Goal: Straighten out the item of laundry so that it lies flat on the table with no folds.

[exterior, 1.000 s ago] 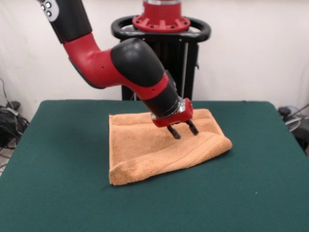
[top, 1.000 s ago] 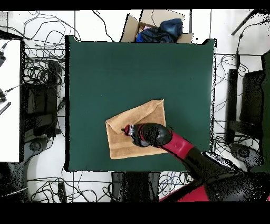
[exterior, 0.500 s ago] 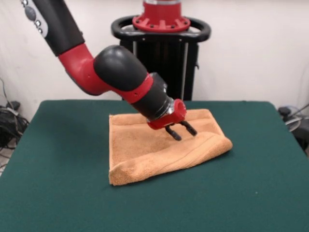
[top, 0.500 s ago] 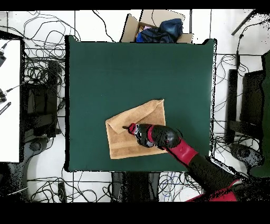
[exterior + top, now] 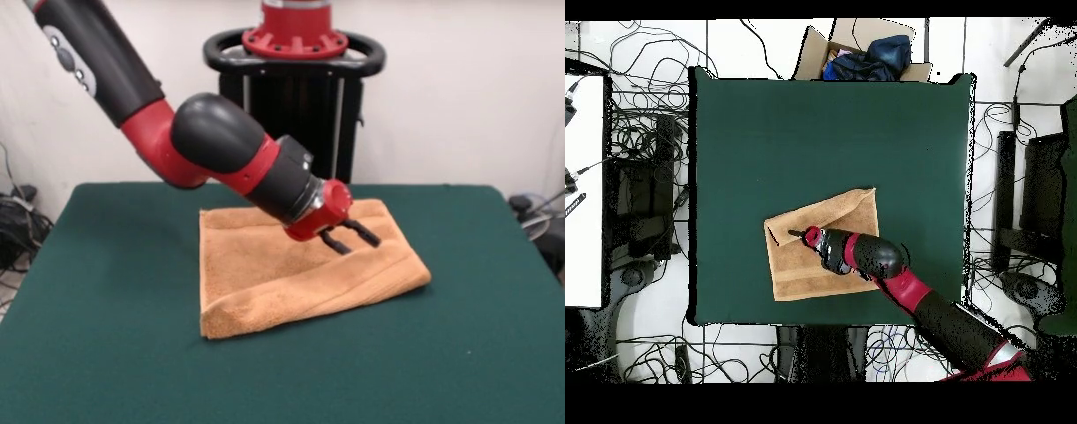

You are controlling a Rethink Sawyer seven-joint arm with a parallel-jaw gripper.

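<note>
The item of laundry point(image 5: 265, 274) is an orange-tan towel lying folded on the green table point(image 5: 115, 291), with a thick rolled fold along its near edge. My gripper point(image 5: 351, 238) is tilted low over the towel's right part, fingers point(image 5: 363, 234) spread apart with nothing between them, tips at or just above the cloth. In the overhead view the towel point(image 5: 793, 276) lies near the table's point(image 5: 825, 130) bottom edge, and the gripper point(image 5: 798, 235) points at its left part while the arm hides the towel's middle.
In the overhead view an open cardboard box point(image 5: 863, 52) with blue cloth in it stands beyond the table's top edge. Cables cover the floor on both sides. A white desk point(image 5: 583, 190) stands at the left.
The gripper has tilted and moved rightward across the towel in the front view. The towel's near right corner has shifted slightly outward and toward the front.
</note>
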